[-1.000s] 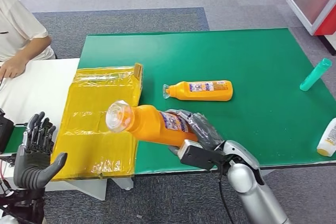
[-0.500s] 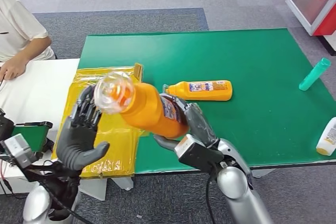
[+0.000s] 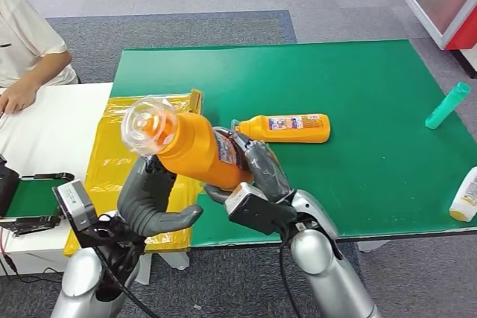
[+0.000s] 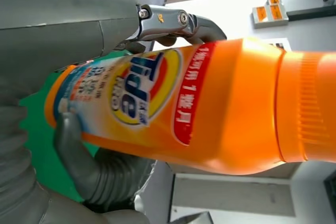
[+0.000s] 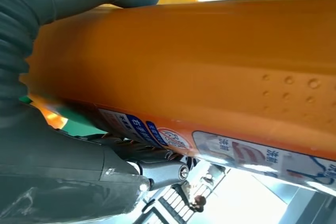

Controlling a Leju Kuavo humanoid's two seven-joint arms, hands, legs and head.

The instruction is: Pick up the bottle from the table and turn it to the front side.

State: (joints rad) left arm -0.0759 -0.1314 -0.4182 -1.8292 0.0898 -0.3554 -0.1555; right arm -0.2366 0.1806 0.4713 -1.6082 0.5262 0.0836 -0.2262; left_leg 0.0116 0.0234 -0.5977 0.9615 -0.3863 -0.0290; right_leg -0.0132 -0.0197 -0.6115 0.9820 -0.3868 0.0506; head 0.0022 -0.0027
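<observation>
My right hand [image 3: 264, 178] grips the base end of an orange detergent bottle [image 3: 197, 150] and holds it in the air above the table's front edge. Its clear cap [image 3: 150, 124] points up toward the camera. The left wrist view shows the bottle [image 4: 222, 103] with its colourful front label. In the right wrist view the bottle [image 5: 198, 66] is plain orange with a small-print label, and my right hand [image 5: 51, 166] wraps it. My left hand [image 3: 149, 199] sits under the bottle's cap end. Its fingers reach behind the bottle, and its thumb [image 3: 182, 219] stretches out below, apart from it.
A second orange bottle [image 3: 287, 128] lies on the green table [image 3: 365, 87]. A yellow bag [image 3: 109, 169] lies at the table's left end. A teal bottle [image 3: 448, 106] and a white bottle [image 3: 466, 195] lie at the right edge. A person [image 3: 28, 42] sits at the white table [image 3: 51, 128].
My right hand has raised the bottle and swung its cap further up and left. My left hand has risen from the lower left and come in under the bottle.
</observation>
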